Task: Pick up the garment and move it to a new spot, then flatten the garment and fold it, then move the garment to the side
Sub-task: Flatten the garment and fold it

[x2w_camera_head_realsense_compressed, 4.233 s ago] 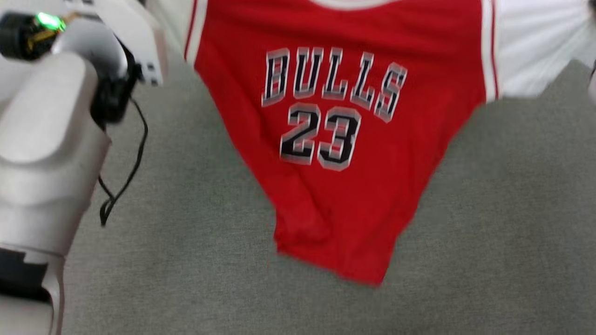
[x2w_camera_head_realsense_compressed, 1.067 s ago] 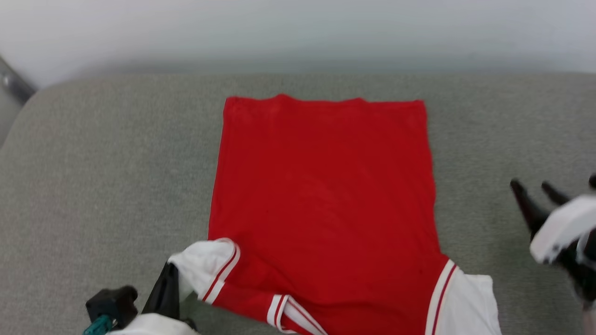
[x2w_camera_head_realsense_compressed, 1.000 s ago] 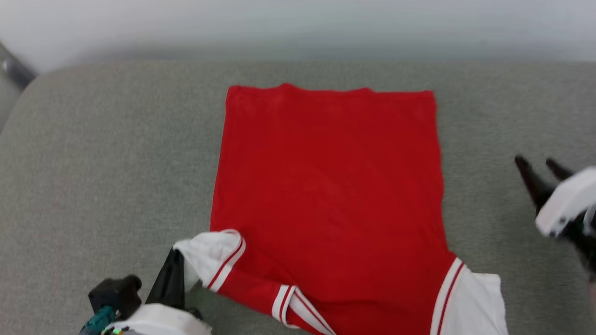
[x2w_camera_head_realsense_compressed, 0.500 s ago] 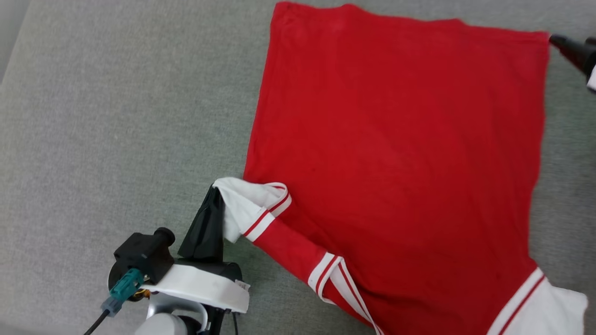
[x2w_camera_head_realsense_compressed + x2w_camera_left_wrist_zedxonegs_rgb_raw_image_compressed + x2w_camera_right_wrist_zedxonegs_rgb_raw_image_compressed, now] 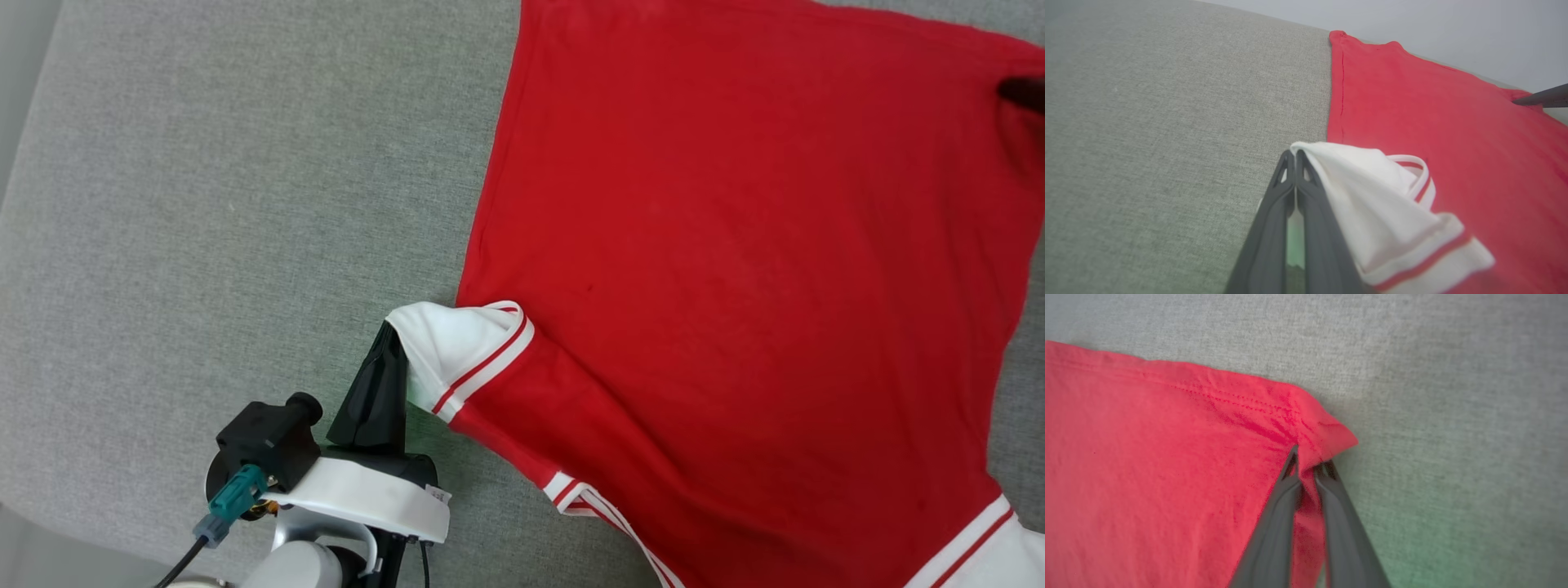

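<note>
As the garment (image 5: pixel 735 286) lies spread, the left gripper (image 5: pixel 1295 157) pinches its sleeve (image 5: pixel 1372 192). The right gripper (image 5: pixel 1308 465) clamps its hem corner (image 5: pixel 1327 435).

Red garment (image 5: pixel 735 286), back up — seemingly mostly flat

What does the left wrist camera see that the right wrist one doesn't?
Left wrist view: the left gripper shut on the white short sleeve with red-white striped trim, and a pale wall behind. Right wrist view: red cloth pinched between the two fingers of the right gripper. Both: the red jersey-style T-shirt on the grey woven fabric surface, with the right gripper at its hem corner.
</note>
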`<state>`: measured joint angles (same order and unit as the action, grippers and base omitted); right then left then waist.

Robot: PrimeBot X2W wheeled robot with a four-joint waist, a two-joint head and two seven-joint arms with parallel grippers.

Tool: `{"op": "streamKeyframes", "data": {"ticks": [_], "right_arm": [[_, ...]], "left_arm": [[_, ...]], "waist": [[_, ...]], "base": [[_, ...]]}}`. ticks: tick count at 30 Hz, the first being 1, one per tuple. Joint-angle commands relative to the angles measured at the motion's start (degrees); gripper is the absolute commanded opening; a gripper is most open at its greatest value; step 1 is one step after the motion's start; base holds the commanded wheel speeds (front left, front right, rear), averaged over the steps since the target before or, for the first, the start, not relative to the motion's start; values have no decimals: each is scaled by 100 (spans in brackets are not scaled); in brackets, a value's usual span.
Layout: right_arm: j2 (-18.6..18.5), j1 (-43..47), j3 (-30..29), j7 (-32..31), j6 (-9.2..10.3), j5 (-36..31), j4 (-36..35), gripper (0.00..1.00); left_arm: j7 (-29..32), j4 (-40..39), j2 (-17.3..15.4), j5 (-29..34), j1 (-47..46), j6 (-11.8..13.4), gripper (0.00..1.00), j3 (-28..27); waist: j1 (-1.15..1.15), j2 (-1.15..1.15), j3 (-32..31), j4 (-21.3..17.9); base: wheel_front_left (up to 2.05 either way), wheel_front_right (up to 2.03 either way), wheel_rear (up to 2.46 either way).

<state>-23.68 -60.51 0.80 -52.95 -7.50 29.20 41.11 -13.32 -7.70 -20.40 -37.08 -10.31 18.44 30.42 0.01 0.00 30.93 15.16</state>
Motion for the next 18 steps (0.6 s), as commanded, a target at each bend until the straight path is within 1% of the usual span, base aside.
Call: {"op": "streamKeyframes", "data": {"ticks": [1,4,9,15,18], "right_arm": [[79,310,140,-11,2,-23,89,0],[-79,298,248,113,3,-70,-45,0],[-406,394,559,438,3,-43,-363,0],[-837,1125,1031,475,3,137,-860,0],[-1033,1779,1240,411,3,268,-1216,0]], "left_arm": [[-32,50,13,-35,-22,-26,0,-23],[-35,116,20,-97,11,-69,0,-33],[44,305,-64,-195,116,-114,0,-39],[243,422,-313,-364,497,-22,0,-141],[317,458,-452,-513,761,21,0,-254]], "waist": [[-1,0,-111,-30],[-1,0,-260,-48],[-1,0,-904,-138],[-1,0,-1844,-461],[-1,0,-2245,-733]], "base": [[0,0,0],[0,0,0],[0,0,0],[0,0,0],[0,0,0]]}}
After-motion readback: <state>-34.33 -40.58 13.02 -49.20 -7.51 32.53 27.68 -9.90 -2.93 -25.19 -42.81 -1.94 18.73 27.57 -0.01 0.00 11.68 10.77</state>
